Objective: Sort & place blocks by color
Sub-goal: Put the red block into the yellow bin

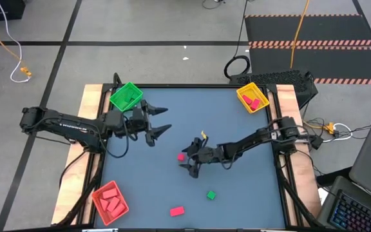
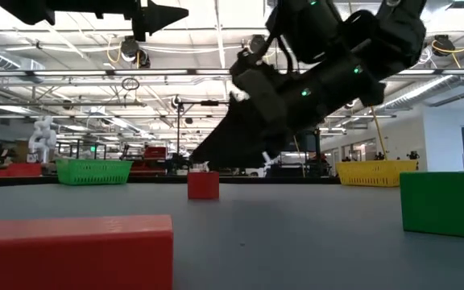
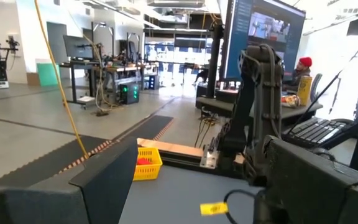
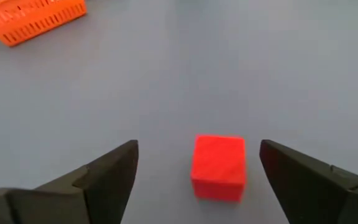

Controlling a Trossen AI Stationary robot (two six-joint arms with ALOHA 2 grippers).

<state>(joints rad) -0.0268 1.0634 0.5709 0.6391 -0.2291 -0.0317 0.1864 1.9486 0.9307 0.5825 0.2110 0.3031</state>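
My right gripper [image 1: 186,159] is open near the table's middle. Its fingers stand on either side of a pink-red cube [image 4: 218,167] without touching it, and the cube rests on the table [image 1: 181,156]. A green cube [image 1: 210,194] and a pink-red bar [image 1: 177,211] lie nearer the near edge. In the low view they show as the green cube [image 2: 441,203] and the bar [image 2: 71,250]. My left gripper [image 1: 165,118] is open and raised, beside the green tray [image 1: 126,96]. It holds nothing.
The yellow tray [image 1: 252,98] at the far right corner holds pink-red pieces. The red tray [image 1: 110,200] at the near left corner holds salmon pieces. Wooden rails run along the table's left and right sides. Bare blue-grey table lies between the trays.
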